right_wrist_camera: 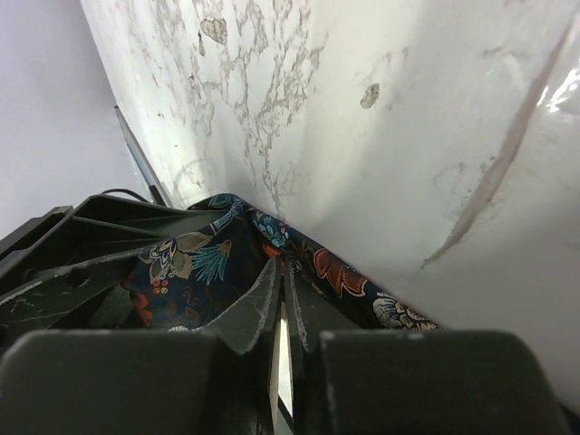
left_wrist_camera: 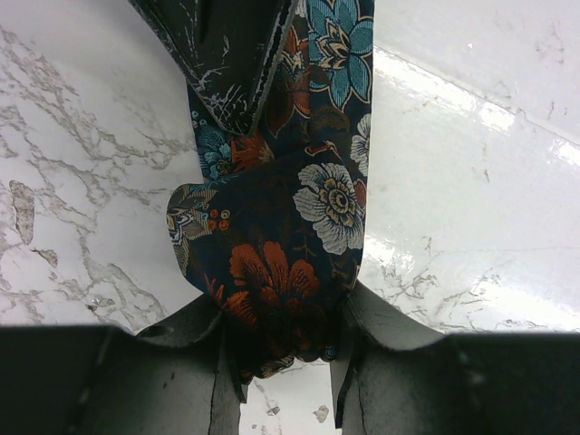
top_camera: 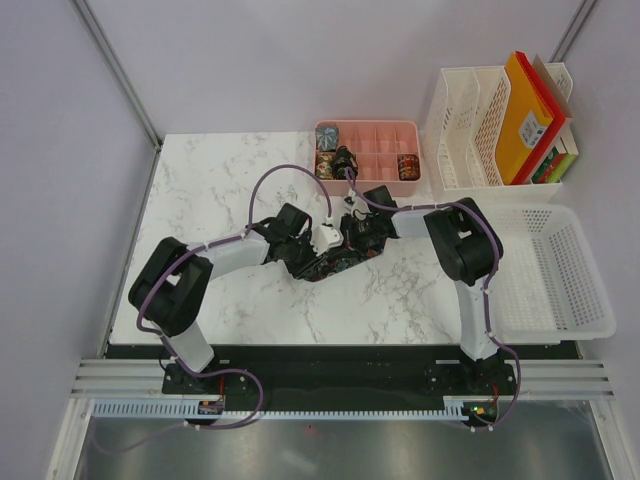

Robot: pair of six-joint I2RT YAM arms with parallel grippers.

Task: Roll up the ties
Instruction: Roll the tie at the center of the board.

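Two arms meet over the middle of the marble table (top_camera: 220, 200), both working on one tie (left_wrist_camera: 308, 199), a dark one printed with orange, white and teal flowers. It lies on the tabletop between them, well apart from the pink tray (top_camera: 368, 124) at the far edge, where a few finished coils (top_camera: 408, 166) sit in compartments. The left gripper (left_wrist_camera: 285, 313) is clamped on the tie: a doubled thickness of cloth fills the gap between its fingers, and the rest runs away across the marble, one layer folded over another. The right gripper (right_wrist_camera: 281, 272) has its jaws almost together, only a sliver of light between them, with the tie bunched just beside the tips. No cloth shows in that sliver, though a pinched edge lower down cannot be ruled out. The step in hand looks like the rolling itself, early on, since what shows is a fold rather than a tight coil. Next, the left probably needs to hold the started end firm while the right winds the loose length on evenly. From above, the arms cover most of the tie, so how much remains unrolled is hidden.
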